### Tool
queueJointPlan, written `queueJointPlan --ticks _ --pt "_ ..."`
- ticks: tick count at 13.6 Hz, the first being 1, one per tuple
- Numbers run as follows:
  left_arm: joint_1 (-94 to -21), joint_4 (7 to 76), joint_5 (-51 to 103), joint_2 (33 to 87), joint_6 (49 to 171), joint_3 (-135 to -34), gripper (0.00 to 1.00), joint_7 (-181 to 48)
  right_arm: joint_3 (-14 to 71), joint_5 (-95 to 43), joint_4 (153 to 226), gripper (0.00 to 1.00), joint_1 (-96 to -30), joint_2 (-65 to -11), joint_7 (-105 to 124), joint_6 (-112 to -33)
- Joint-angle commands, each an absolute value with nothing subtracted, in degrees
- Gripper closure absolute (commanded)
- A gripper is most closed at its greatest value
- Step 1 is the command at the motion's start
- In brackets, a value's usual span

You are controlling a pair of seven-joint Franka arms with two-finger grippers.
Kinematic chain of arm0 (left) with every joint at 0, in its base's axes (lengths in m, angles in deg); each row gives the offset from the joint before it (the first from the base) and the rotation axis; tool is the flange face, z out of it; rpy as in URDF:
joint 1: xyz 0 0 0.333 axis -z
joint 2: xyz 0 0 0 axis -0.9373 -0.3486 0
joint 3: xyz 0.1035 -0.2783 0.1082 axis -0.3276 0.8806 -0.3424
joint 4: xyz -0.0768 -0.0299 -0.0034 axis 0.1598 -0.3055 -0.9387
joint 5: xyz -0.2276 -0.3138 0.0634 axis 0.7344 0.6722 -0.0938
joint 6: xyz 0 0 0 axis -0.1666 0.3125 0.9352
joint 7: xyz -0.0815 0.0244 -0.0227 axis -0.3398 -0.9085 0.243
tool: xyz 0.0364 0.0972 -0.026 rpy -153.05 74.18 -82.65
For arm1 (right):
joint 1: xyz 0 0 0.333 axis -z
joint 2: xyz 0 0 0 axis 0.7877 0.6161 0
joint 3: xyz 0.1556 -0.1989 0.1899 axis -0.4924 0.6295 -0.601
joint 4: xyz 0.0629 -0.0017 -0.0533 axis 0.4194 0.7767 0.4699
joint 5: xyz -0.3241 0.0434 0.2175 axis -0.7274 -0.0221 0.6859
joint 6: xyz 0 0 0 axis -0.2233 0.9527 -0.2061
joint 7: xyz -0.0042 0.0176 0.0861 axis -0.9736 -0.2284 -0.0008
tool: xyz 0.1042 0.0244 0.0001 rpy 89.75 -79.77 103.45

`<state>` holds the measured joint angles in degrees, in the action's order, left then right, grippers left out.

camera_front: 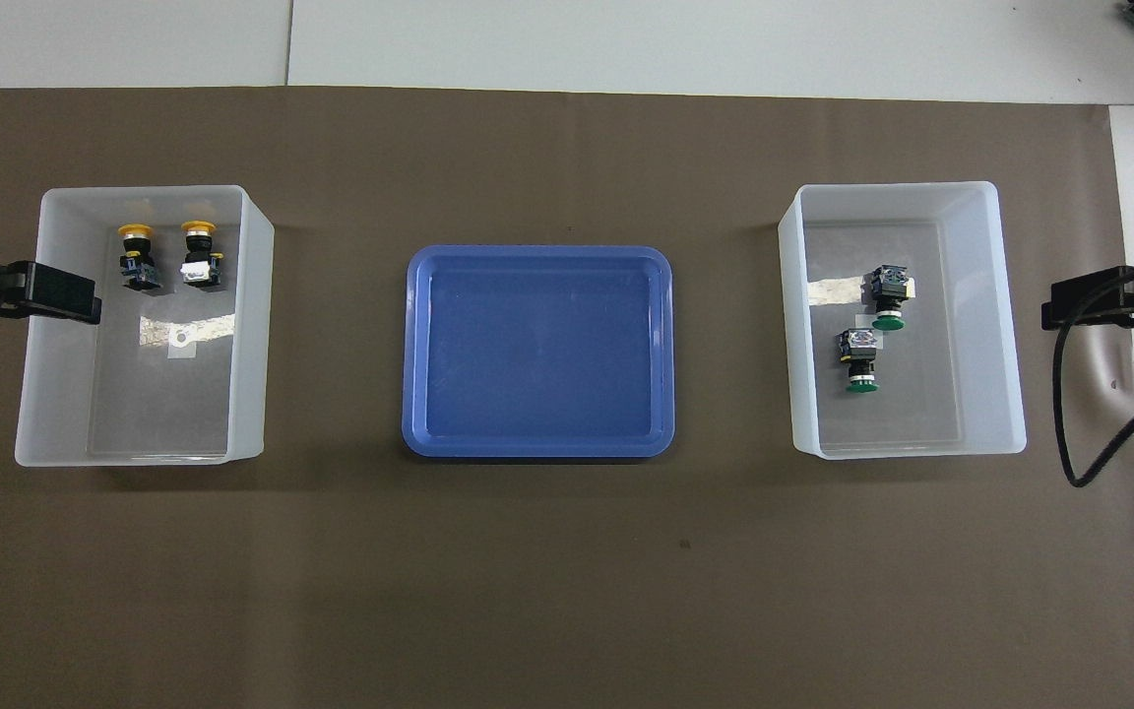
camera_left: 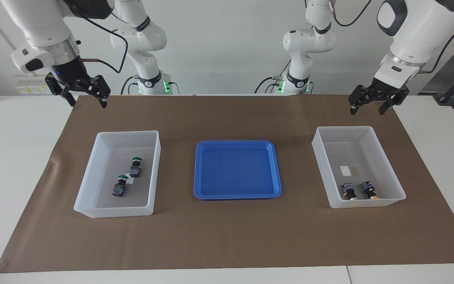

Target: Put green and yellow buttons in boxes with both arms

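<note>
Two green buttons (camera_left: 135, 166) (camera_left: 120, 186) lie on their sides in the box (camera_left: 89, 177) at the right arm's end; they also show in the overhead view (camera_front: 889, 295) (camera_front: 859, 359), inside that box (camera_front: 995, 325). Two yellow buttons (camera_left: 348, 191) (camera_left: 369, 190) lie in the box (camera_left: 384, 157) at the left arm's end, also seen from overhead (camera_front: 137, 258) (camera_front: 199, 256) in that box (camera_front: 247, 325). My left gripper (camera_left: 367, 109) (camera_front: 55, 293) is open and empty, raised over the mat by the yellow buttons' box. My right gripper (camera_left: 87, 101) (camera_front: 1084, 300) is open and empty, raised over the mat's edge by the green buttons' box.
A shallow blue tray (camera_left: 237, 169) (camera_front: 537, 345) with nothing in it lies between the two boxes. A brown mat (camera_left: 227, 236) covers the white table. A black cable (camera_front: 1099, 433) hangs from the right arm over the mat's end.
</note>
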<state>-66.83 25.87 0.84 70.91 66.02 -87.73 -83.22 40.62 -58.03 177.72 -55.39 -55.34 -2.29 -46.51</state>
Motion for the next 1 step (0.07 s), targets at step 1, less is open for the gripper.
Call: queueJointPlan --ticks 1 --pt "-66.3 28.1 0.6 72.8 67.6 -88.1 0.0 -83.8 40.3 -58.2 179.6 0.0 -55.0 -56.8 -1.2 -47.0"
